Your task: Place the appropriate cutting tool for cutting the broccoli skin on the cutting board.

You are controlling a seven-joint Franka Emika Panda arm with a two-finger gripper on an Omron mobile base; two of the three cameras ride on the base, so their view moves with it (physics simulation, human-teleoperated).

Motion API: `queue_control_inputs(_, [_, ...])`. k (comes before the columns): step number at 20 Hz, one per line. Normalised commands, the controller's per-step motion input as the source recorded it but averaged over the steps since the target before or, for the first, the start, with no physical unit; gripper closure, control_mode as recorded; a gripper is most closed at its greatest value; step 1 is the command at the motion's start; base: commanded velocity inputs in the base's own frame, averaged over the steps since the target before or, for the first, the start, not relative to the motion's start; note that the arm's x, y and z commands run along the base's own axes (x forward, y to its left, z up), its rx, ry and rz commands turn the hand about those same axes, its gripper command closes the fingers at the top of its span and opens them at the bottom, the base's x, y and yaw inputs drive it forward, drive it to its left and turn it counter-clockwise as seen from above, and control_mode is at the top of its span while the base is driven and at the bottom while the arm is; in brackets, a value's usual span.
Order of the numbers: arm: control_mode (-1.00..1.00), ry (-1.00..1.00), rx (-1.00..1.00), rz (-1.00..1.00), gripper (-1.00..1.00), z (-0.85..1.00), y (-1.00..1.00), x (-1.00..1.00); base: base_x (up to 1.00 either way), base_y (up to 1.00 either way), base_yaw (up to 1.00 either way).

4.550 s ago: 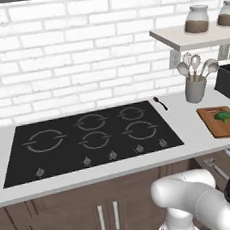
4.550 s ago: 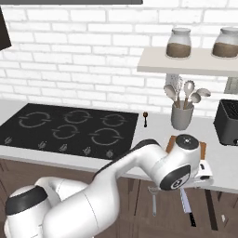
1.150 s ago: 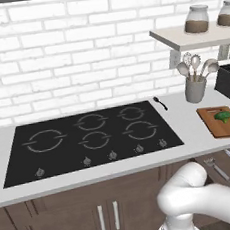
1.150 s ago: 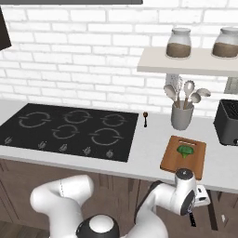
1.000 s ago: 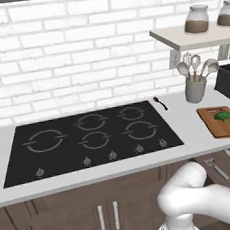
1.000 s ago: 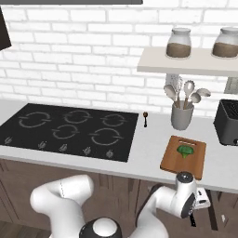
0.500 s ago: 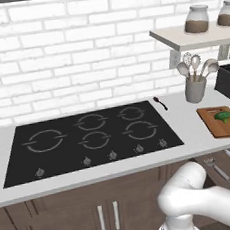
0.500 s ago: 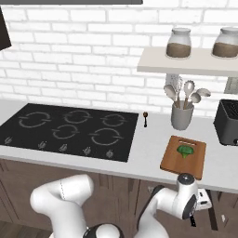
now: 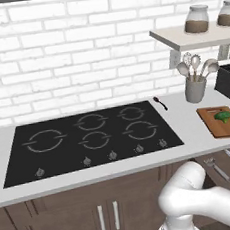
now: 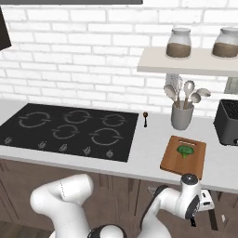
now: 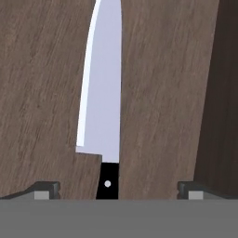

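A knife [image 11: 103,83] with a long silver blade and a black handle lies on dark wood grain straight ahead of my gripper [image 11: 118,188]. The fingertips [image 11: 46,188] stand wide apart on either side of the handle, open and touching nothing. In the right base view my gripper [image 10: 197,211] hangs below the counter's front edge, just in front of the cutting board [image 10: 174,162]. The orange-brown board [image 9: 216,129] lies on the counter with the small green broccoli [image 10: 186,150] [image 9: 223,116] on its far half.
A grey utensil pot [image 10: 181,116] stands behind the board and a dark toaster [image 10: 228,123] to its right. The black cooktop [image 10: 69,130] spans the left counter, with a small spoon [image 10: 145,118] beside it. Jars sit on the shelf [image 10: 186,60]. Loose utensils [image 9: 217,169] lie below the counter edge.
The hand has sunk from beside the board's near edge to below the counter front, and eased slightly lower over the last second. Board and broccoli have not moved.
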Motion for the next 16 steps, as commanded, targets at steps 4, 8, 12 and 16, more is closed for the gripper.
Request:
queue_control_inputs(4, [-1.0,0.0,0.0,0.0,-1.0,0.0,0.0,0.0,0.0,0.0,0.0])
queue_control_inputs(8, [-1.0,0.01,0.0,0.0,-1.0,-0.1,0.0,0.0,0.0,0.0,0.0])
queue_control_inputs(12, [-1.0,0.02,-0.01,0.0,-1.0,-0.37,0.0,0.0,0.0,0.0,0.0])
queue_control_inputs(16, [-1.0,0.0,0.0,0.0,-1.0,0.0,0.0,0.0,0.0,0.0,0.0])
